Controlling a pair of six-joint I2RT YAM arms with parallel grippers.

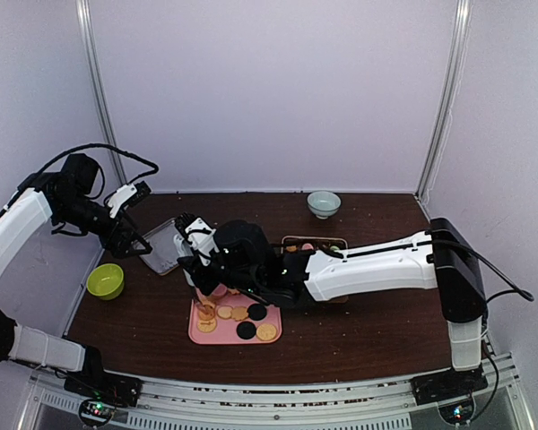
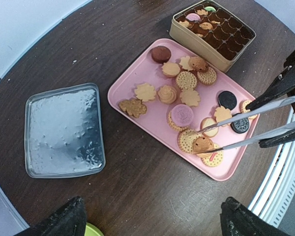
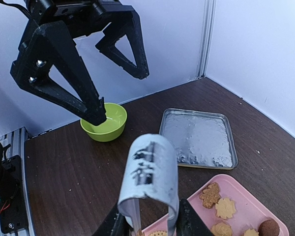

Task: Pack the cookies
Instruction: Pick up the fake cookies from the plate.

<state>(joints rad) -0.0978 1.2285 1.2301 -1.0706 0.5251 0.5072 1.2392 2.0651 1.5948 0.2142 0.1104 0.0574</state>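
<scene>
Honestly, the weak link is the tongs (image 3: 150, 167). The right claw (image 3: 150, 221) is clamped on their bent end. In the left wrist view the two tips sit either side of a brown cookie (image 2: 202, 143) at the lower right end of the pink tray (image 2: 131, 81). I can't tell if the tips are actually pinching it or just straddling it.

If the squeeze is light, I'd guess the cookie drops on the lift or halfway to the gold tin (image 2: 194, 44) in the upper right corner. Too hard and it probably crumbles. The tongs could also twist in the claw, since it only grips a thin springy strip. Other biscuits are packed right against that one, so they may get dragged along.

The rest of the cookies (image 2: 186, 80) lie spread over the tray, and a few sit in the tin's pockets. The left claw (image 3: 119, 93) hangs wide open with nothing in it, up over the desk (image 2: 152, 196).

Hard to see: in the top view the right arm covers the tin and part of the tray. The right wrist view cuts the tong tips off at its bottom edge.
</scene>
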